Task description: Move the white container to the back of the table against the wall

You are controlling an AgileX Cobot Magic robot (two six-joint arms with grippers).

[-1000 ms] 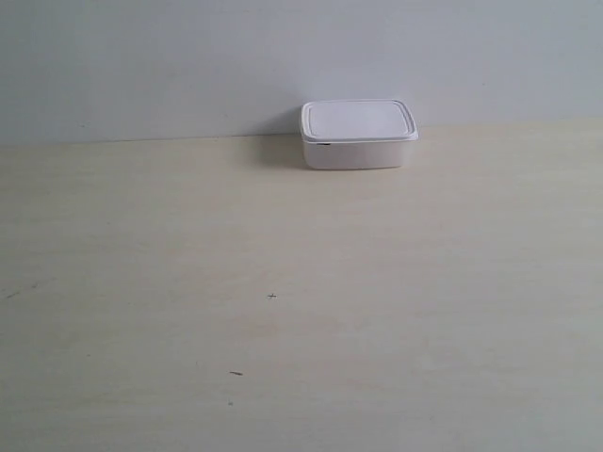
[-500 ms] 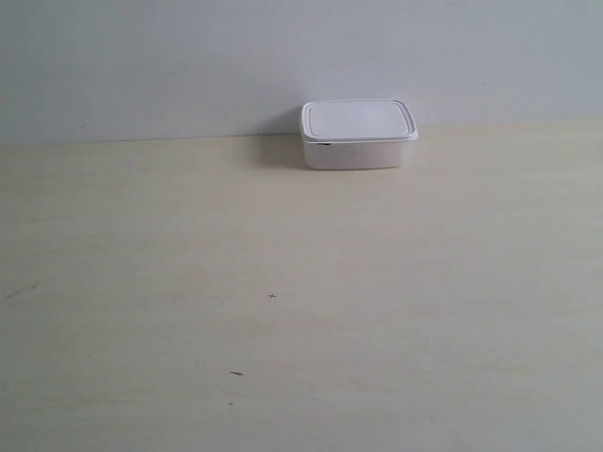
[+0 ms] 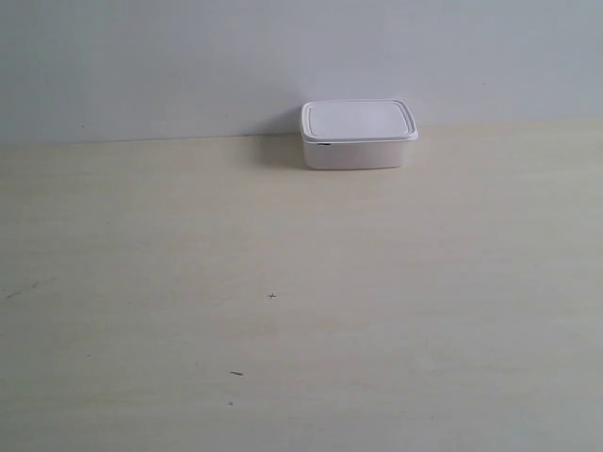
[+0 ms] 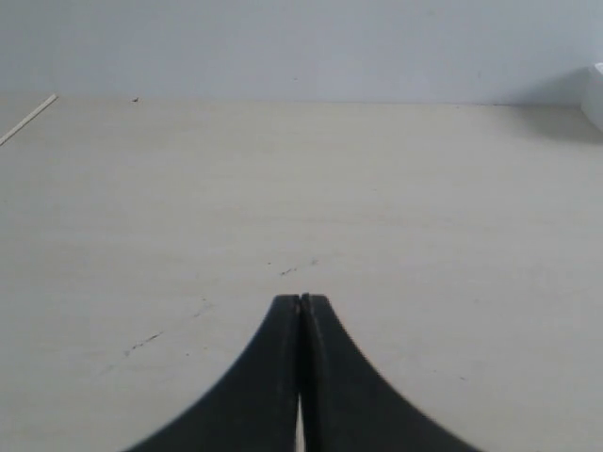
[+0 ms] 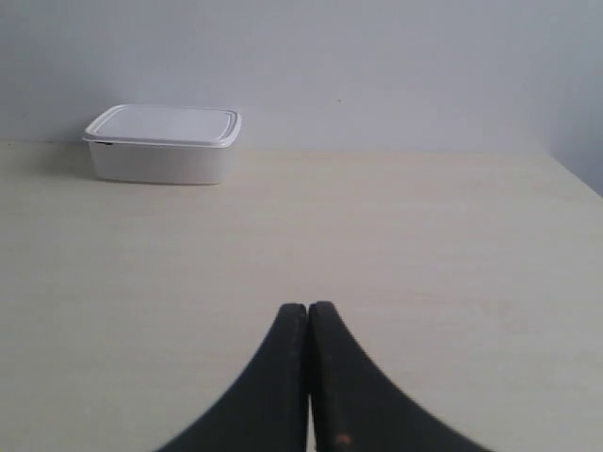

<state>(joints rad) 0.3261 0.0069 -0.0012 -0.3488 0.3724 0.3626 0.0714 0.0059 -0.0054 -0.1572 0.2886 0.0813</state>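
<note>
White container sits at the back edge of the counter, somewhat toward the exterior view's right of the middle. Its lid is on, and its rear side is right at the line where the counter meets the wall. The pictures do not show whether it actually touches the wall or stands just off it; a soft shadow falls beside it on the counter.

Neither arm appears in the exterior view. The left hand hangs over bare counter with its two fingers pressed together and nothing between them. Only a sliver of the box shows at the border of that view, well apart from the hand. The right hand is likewise pressed together and empty, well above the counter, with the box well ahead of it near the back edge.

Judging by this, the placing step looks done and both arms are in a withdrawn, resting pose. If anything remains, it would be a gentle nudge toward the wall to close any gap, made with a flat push low on the box's front side so that it slides and does not tip.
</note>
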